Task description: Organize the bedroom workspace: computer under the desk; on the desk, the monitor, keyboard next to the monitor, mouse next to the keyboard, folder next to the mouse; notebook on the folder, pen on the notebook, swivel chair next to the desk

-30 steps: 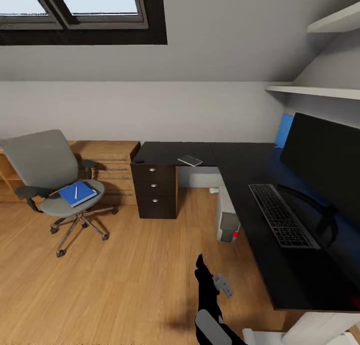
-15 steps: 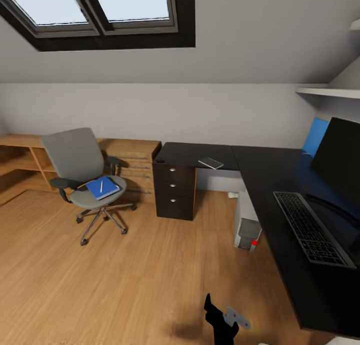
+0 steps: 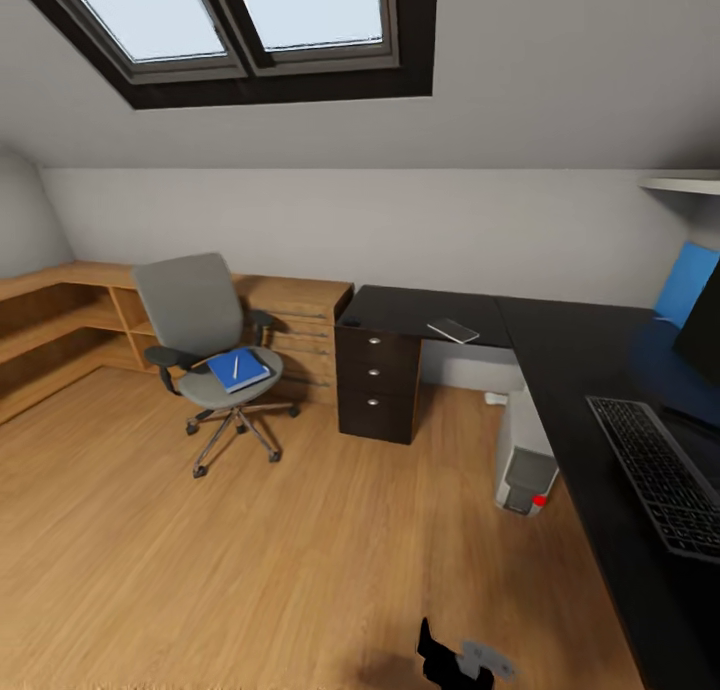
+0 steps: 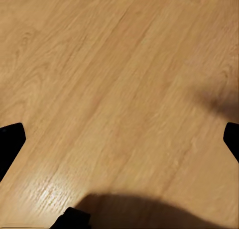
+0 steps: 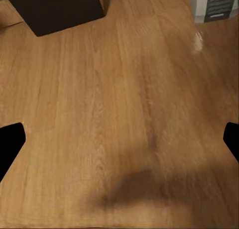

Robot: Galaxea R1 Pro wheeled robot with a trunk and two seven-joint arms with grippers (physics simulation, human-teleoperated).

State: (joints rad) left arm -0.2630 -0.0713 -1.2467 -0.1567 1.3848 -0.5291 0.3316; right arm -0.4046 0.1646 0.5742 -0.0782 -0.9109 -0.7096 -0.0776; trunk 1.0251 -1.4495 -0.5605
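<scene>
Your head camera stands high and looks forward and down across the bedroom: skylights (image 3: 230, 20) at the top, the swivel chair (image 3: 213, 345) toward the left, the desk (image 3: 600, 370) running along the right edge, plank floor (image 3: 250, 550) below. It sits well back from the far wall.

Your left wrist camera faces down at the floor (image 4: 114, 89) from close range, fingertips (image 4: 10, 142) at the frame's edges.

Your right wrist camera also faces the floor (image 5: 119, 114), a bit farther off, and takes in the drawer unit's base (image 5: 57, 7) and the computer (image 5: 214, 2). It shares these with the head view, drawer unit (image 3: 378, 385) and computer (image 3: 525, 470).
</scene>
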